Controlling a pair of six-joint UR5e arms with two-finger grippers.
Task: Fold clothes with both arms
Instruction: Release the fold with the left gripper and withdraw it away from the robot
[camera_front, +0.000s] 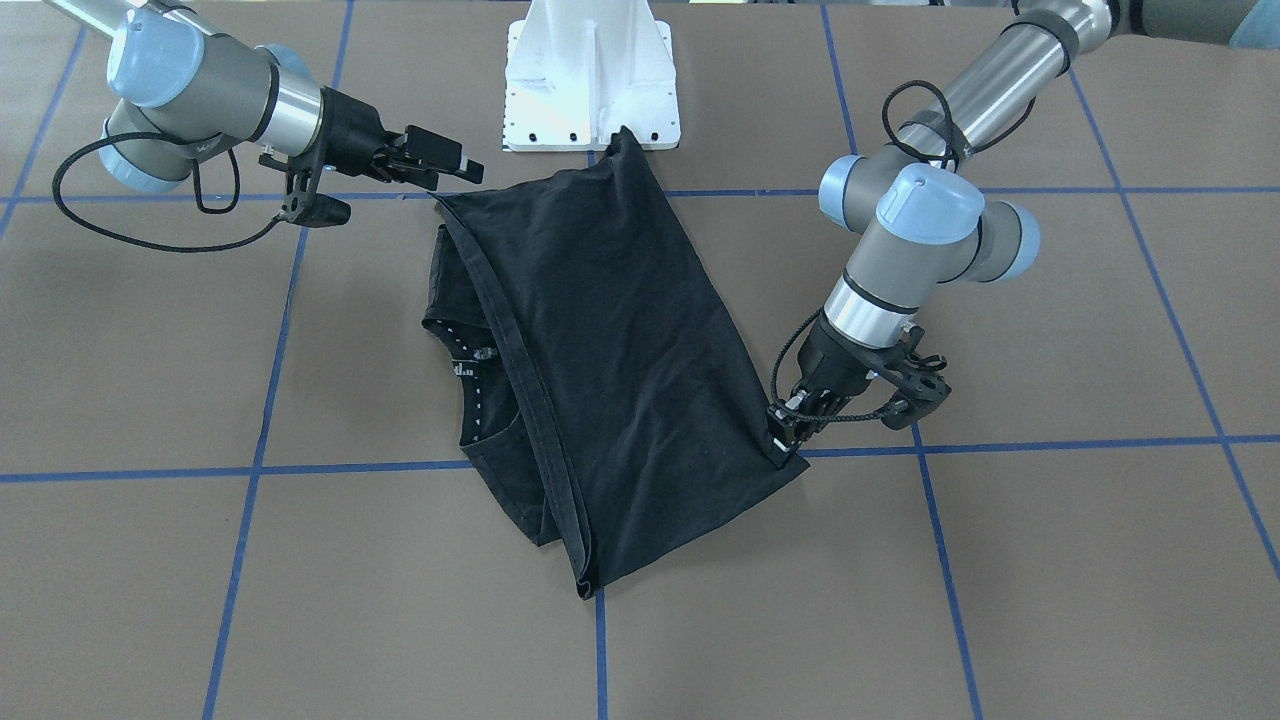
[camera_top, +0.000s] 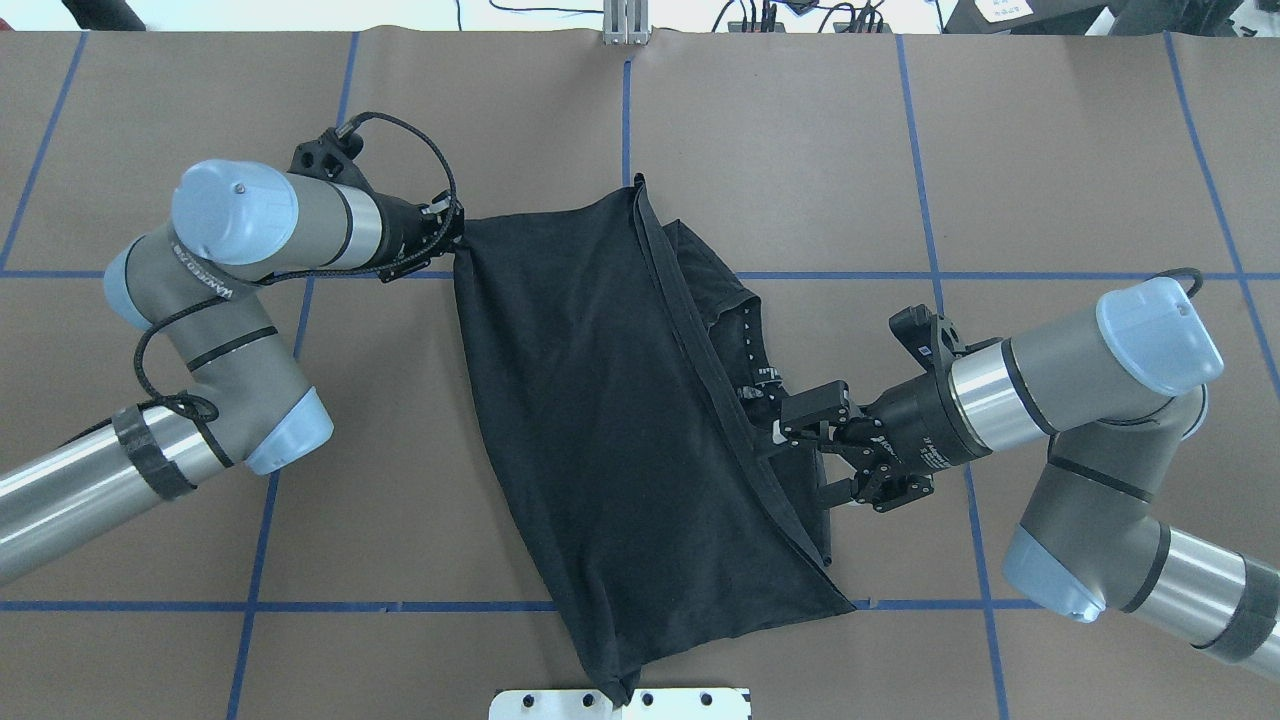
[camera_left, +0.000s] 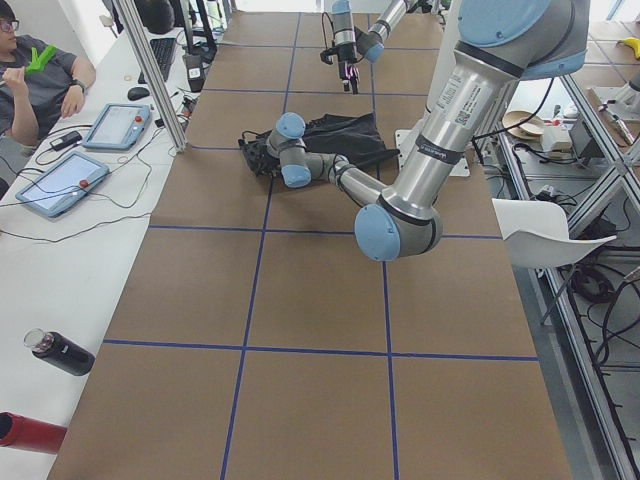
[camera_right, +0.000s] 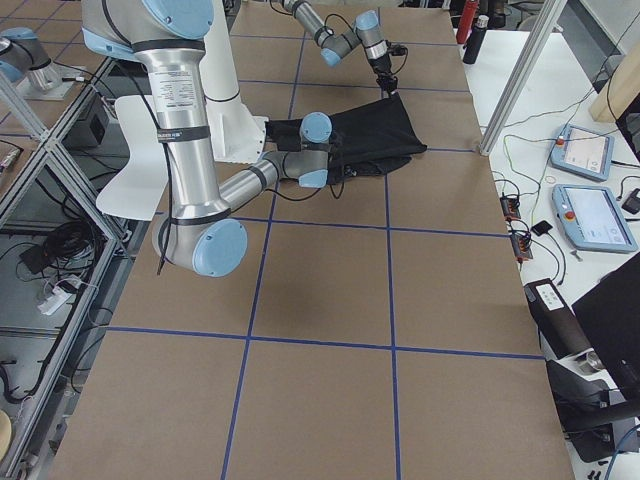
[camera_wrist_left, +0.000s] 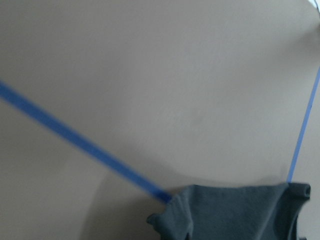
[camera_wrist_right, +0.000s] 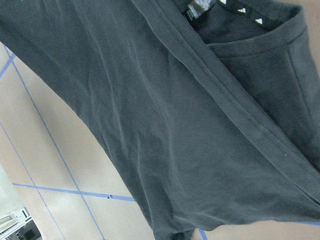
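So the left pincer (camera_front: 786, 432) is clamped tight on one corner of the black T-shirt (camera_top: 600, 400), with no gap I can spot between the fingers. From that corner the shirt runs across the brown worktop (camera_top: 400, 520) to the right pincer (camera_top: 805, 450). That one is spread wide, well above the thick hem (camera_top: 702, 350), and not closed on anything.

The shirt lies between the two, folded over with the plain black side up. Just beside the right pincer the neckline (camera_top: 745, 330) pokes out from under the fold. It has small white marks and a little label (camera_top: 766, 375) with white print, way too tiny to read. Same goes for the white lettering on the left arm (camera_top: 215, 285), can't make it out.

Blue tape lines (camera_top: 630, 110) grid the worktop. The shirt corner between the arms overlaps the white base (camera_front: 590, 70).
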